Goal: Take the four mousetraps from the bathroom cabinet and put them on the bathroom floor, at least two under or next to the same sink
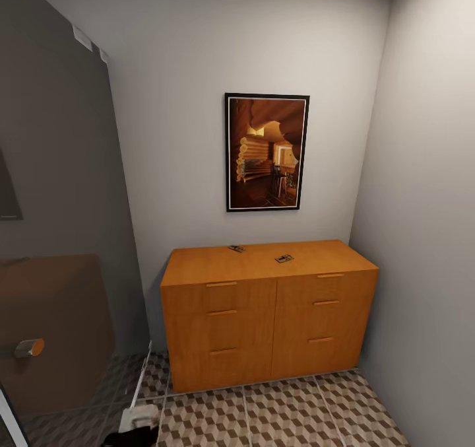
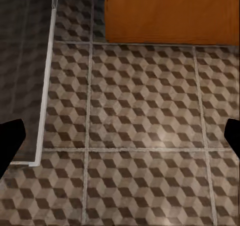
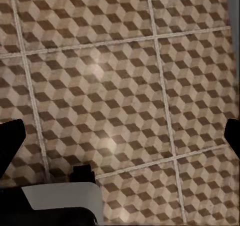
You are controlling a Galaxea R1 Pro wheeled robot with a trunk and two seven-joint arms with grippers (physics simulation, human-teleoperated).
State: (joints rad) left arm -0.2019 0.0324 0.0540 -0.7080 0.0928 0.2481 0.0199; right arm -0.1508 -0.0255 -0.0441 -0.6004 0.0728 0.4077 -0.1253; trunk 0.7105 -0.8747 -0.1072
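Two mousetraps atop cabinet

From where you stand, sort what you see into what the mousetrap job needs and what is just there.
Needed:
- two mousetraps on the cabinet top, one to the left, one to the right
- cabinet
- bathroom floor
- left gripper and right gripper, both open over tiles

Just there:
- framed picture on the wall
- glass panel at the left
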